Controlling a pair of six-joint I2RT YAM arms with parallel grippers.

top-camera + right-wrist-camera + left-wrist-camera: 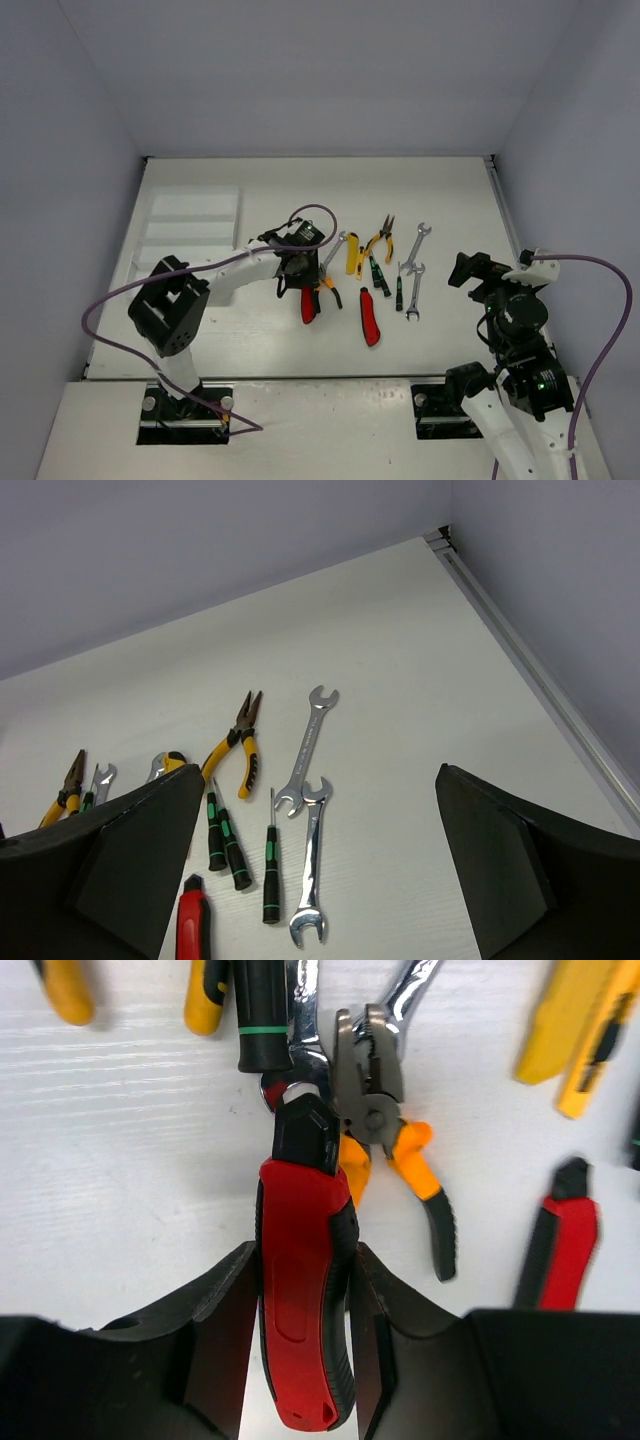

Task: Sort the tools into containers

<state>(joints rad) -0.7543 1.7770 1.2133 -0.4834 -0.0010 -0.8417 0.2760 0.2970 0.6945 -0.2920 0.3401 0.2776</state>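
Note:
My left gripper (303, 288) (303, 1265) is shut on a red-and-black cutter (308, 306) (300, 1300), one finger pressed to each side of its handle. I cannot tell whether the cutter is off the table. Its tip lies over the orange pliers (400, 1145) and a silver wrench (305, 1020). A second red cutter (370, 318) (566, 1250) (193, 925) lies to the right. My right gripper (463, 270) (320, 775) is wide open and empty, right of two wrenches (413, 268) (308, 742). The white tray (190, 225) sits at the far left.
Yellow cutters (352, 253) (560, 1030), yellow needle-nose pliers (380, 238) (240, 742) and black-green screwdrivers (379, 275) (225, 842) lie in a row mid-table. The grey walls enclose the table. A metal rail (540, 685) runs along the right edge.

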